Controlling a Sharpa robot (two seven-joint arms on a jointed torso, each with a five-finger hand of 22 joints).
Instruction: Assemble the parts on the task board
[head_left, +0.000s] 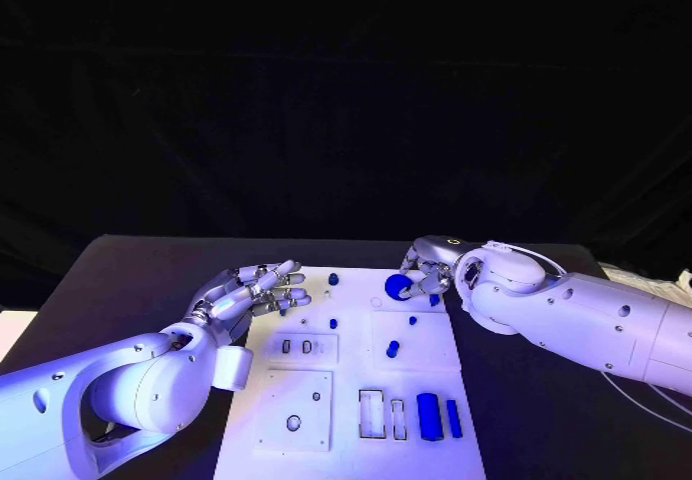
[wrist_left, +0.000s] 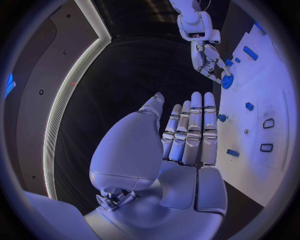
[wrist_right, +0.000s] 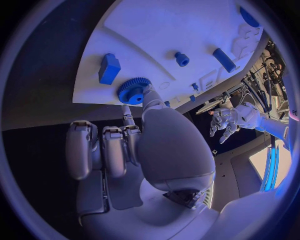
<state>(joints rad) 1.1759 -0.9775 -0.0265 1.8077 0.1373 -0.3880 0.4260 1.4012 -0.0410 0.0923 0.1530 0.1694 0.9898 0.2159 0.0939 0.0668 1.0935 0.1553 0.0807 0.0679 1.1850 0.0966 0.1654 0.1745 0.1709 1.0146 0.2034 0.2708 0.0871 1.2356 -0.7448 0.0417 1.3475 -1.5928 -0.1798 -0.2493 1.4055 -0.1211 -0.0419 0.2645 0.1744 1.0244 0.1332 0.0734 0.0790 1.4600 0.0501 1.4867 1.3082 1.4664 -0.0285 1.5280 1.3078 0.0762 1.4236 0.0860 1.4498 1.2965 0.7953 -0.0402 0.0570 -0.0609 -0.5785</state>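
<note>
Here the right hand (head_left: 427, 268) pinches a blue gear (head_left: 398, 285); left hand (head_left: 257, 292) empty, fingers extended.

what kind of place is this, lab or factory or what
Most likely a robotics test or demo booth rather than a factory: a black table against a dark backdrop, a white task board with small blue parts such as a gear, and two robot hands, left and right.

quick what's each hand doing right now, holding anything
Left hand: open, fingers straight, holding nothing.
Right hand: pinching the round blue toothed gear at the far end of the white task board.
</note>
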